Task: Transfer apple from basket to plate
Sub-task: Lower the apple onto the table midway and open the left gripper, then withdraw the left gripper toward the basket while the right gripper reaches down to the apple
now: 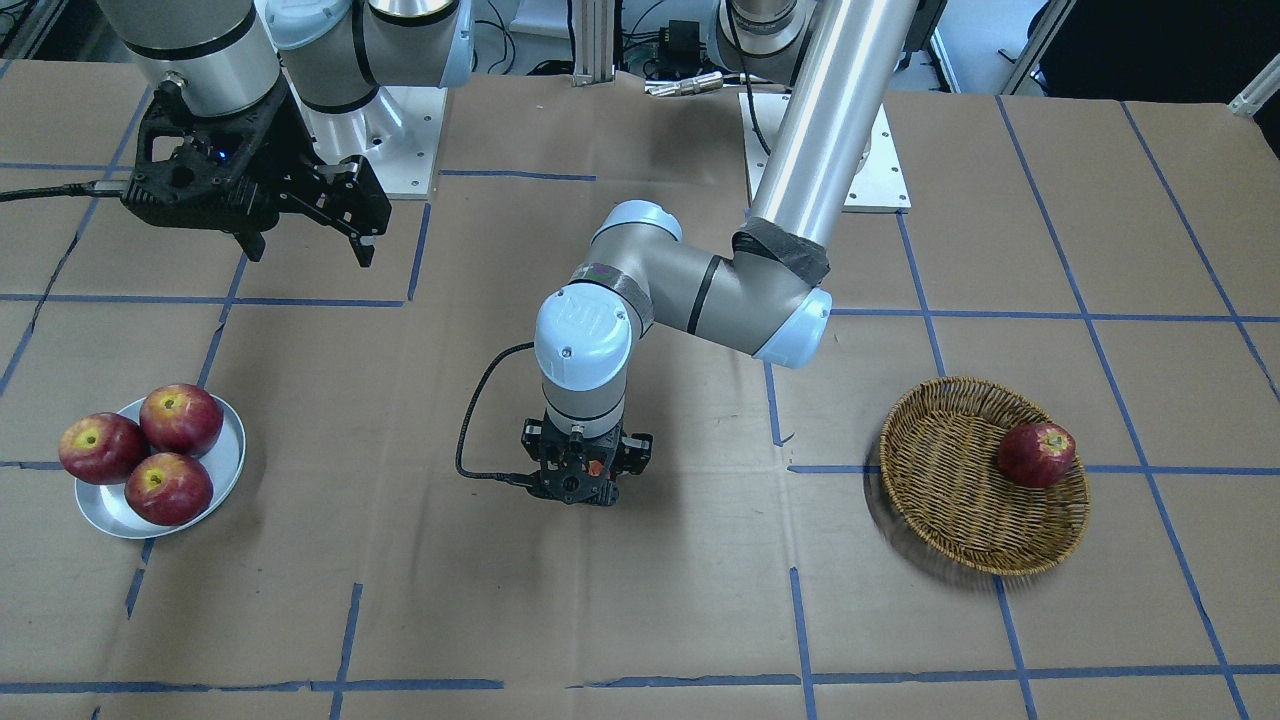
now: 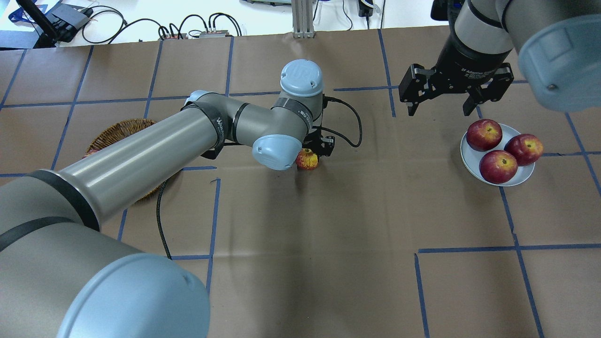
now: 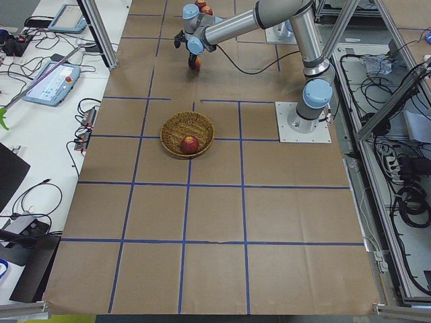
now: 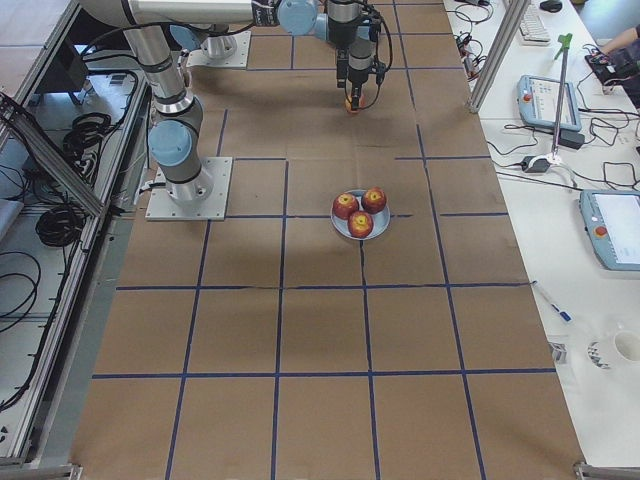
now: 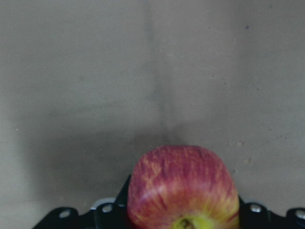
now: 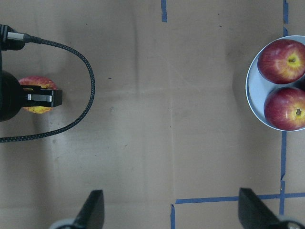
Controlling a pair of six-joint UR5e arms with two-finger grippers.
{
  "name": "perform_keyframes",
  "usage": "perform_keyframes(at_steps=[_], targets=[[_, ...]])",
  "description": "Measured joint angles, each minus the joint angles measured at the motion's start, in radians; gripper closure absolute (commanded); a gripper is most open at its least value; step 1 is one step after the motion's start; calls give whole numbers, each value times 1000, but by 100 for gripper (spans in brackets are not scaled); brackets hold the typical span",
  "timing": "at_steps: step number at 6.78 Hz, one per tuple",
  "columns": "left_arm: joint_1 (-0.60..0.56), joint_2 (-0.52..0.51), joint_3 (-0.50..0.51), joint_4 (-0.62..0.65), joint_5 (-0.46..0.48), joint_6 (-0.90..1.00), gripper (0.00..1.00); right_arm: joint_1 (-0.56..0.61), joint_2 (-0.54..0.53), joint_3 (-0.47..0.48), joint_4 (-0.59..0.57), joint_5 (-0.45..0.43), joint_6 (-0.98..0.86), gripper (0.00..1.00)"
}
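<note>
The left arm is seen stretched from its base out over the middle of the worktop [image 1: 640,600], its long silver link slanting down to a bent elbow and its wrist turned so that the left gripper [image 1: 585,482] points straight down. Its jaws are opening to let go of the apple [image 2: 307,159], which is between them with the stem hollow facing up. The pinkish-red streaked skin and the yellow patch around the stem are shown close up in the left wrist view, with bare brown paper beneath. The apple is thus being set down on open worktop between the basket [image 1: 945,490] and the plate [image 1: 228,462], well apart from both. One dark red apple [image 1: 1037,455] is left in the basket, lying against the rim. Three red apples [image 1: 150,450] are packed together on the plate, each touching the next. The right arm is folded close to its base, with the right gripper [image 1: 310,250] raised above the worktop near the plate and pointed downward. Its jaws are spread wide and nothing is held between them. A black cable [image 1: 470,440] is looped from the left wrist.
</note>
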Motion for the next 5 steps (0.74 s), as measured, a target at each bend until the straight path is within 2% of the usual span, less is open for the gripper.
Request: perform_keyframes(at_steps=[2, 3, 5], targets=[[4, 29, 2, -8, 0, 1, 1, 2, 0, -1, 0, 1, 1, 0], [17, 89, 1, -48, -1, 9, 1, 3, 1, -1, -1, 1, 4, 0], [99, 303, 0, -258, -4, 87, 1, 3, 6, -1, -3, 1, 10, 0]])
